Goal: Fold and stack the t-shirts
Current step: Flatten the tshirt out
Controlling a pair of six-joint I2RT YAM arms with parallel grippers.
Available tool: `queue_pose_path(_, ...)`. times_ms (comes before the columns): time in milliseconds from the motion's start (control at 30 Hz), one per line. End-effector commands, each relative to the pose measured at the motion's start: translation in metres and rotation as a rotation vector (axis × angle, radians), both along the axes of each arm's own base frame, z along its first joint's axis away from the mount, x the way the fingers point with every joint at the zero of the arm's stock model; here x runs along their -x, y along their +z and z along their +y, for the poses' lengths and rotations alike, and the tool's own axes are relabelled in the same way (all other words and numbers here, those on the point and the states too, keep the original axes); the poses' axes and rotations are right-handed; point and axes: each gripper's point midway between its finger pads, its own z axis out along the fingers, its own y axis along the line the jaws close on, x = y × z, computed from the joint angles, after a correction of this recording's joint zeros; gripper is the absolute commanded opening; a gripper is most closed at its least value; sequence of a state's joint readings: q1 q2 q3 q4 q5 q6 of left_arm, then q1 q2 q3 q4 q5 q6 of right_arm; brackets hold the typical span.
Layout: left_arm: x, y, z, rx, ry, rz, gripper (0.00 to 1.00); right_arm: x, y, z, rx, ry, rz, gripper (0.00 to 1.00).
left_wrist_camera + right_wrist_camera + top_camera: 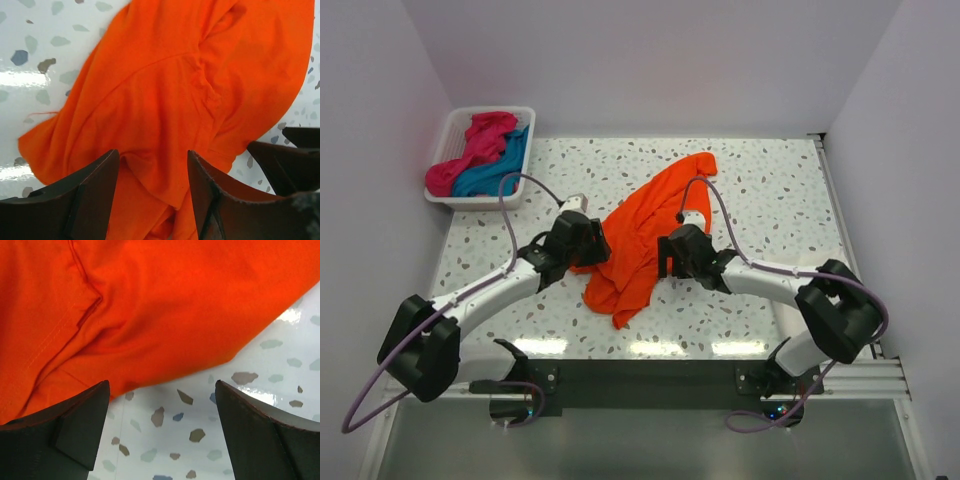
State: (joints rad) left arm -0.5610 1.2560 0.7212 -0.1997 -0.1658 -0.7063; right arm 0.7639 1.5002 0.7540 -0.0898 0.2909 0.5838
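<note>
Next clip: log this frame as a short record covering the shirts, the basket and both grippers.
orange shirt: crumpled, unfolded, middle of the table
pink shirt: bunched in the basket, far left corner
teal shirt: same basket, beside the pink one
left gripper: open, above the orange shirt's left edge
right gripper: open, at its right edge, over bare table
stack: none yet
</note>
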Motion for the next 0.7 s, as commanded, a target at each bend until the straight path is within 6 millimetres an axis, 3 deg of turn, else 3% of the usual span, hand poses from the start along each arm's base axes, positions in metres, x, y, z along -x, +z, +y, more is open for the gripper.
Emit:
queue_pose_path(0, -0.001, 0.007, -0.021, 0.039, -0.057, -0.026, 0.62, -0.041, 0.020, 0.002, -0.028, -0.101, -0.113, 0.87)
queue_pose_path(200, 0.010, -0.014, -0.030, 0.012, -0.083, 0.028, 0.63, -0.064, -0.002, 0.002, -0.034, -0.145, -0.070, 0.82)
queue_pose_path(433, 0.016, -0.028, -0.028, -0.001, -0.060, 0.051, 0.60, -0.067, -0.015, 0.005, -0.029, -0.158, -0.042, 0.74)
queue_pose_path(667, 0.014, -0.046, -0.028, -0.036, -0.061, 0.075, 0.52, -0.066, -0.005, -0.006, -0.009, -0.179, -0.063, 0.47)
